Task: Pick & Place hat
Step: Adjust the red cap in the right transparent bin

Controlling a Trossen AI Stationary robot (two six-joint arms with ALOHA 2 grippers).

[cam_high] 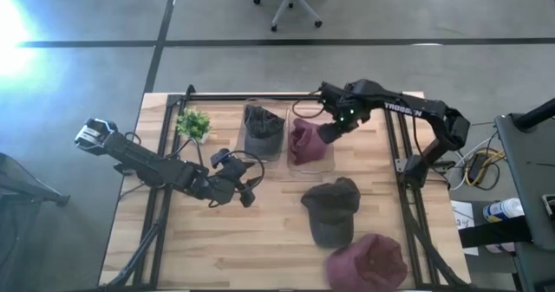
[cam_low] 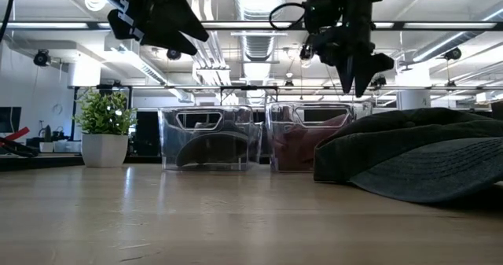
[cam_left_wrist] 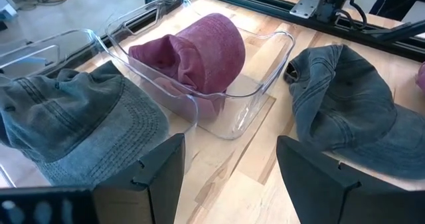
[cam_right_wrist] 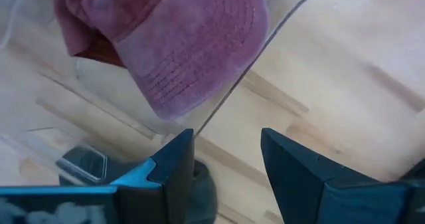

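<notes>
Two clear bins stand at the far middle. The left bin (cam_high: 263,129) holds a grey hat (cam_left_wrist: 73,124). The right bin (cam_high: 323,158) holds a maroon hat (cam_right_wrist: 179,44). Another grey hat (cam_high: 331,210) and another maroon hat (cam_high: 368,262) lie flat on the table toward its near right. My right gripper (cam_high: 329,134) hangs open above the right bin, pointing down, with nothing between its fingers (cam_right_wrist: 299,177). My left gripper (cam_high: 245,192) hovers open left of the loose grey hat, slanting down toward the bins.
A small potted plant (cam_high: 193,123) stands at the far left beside the bins. A black frame rail (cam_high: 260,97) runs along the table's far edge and down both sides. Bare wood lies at the near left (cam_high: 225,249).
</notes>
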